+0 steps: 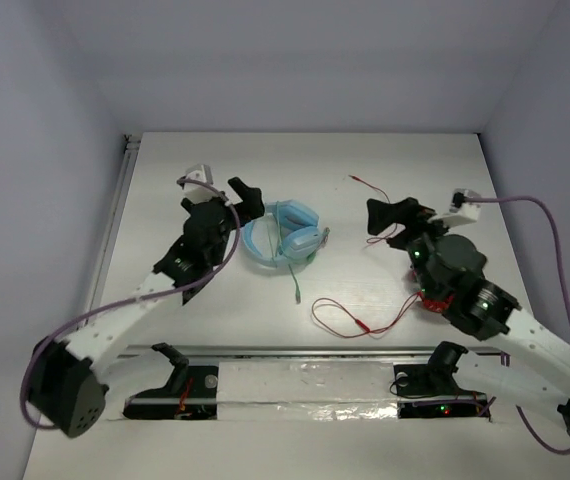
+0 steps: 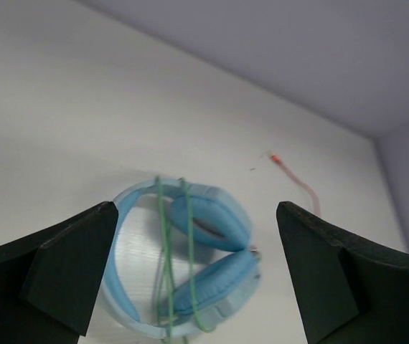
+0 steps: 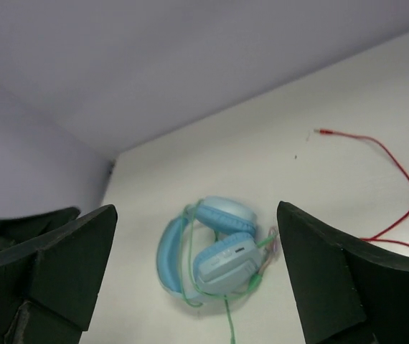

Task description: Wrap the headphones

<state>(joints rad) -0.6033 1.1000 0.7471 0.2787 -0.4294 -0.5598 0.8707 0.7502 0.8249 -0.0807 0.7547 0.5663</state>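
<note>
Left pincer (image 1: 247, 198) and right pincer (image 1: 390, 217) both spread wide, empty. Headphones (image 1: 283, 236) between them, nearer left. Likely light; band (image 1: 253, 243) stiff, cable (image 1: 294, 280) limp. Grip band, not cups (image 1: 303, 240).

Light blue padded over-ear headphones (image 1: 285, 238) lie between my left gripper (image 1: 248, 198) and right gripper (image 1: 385, 218); thin red cable (image 1: 350, 322) lies to their near right.
</note>
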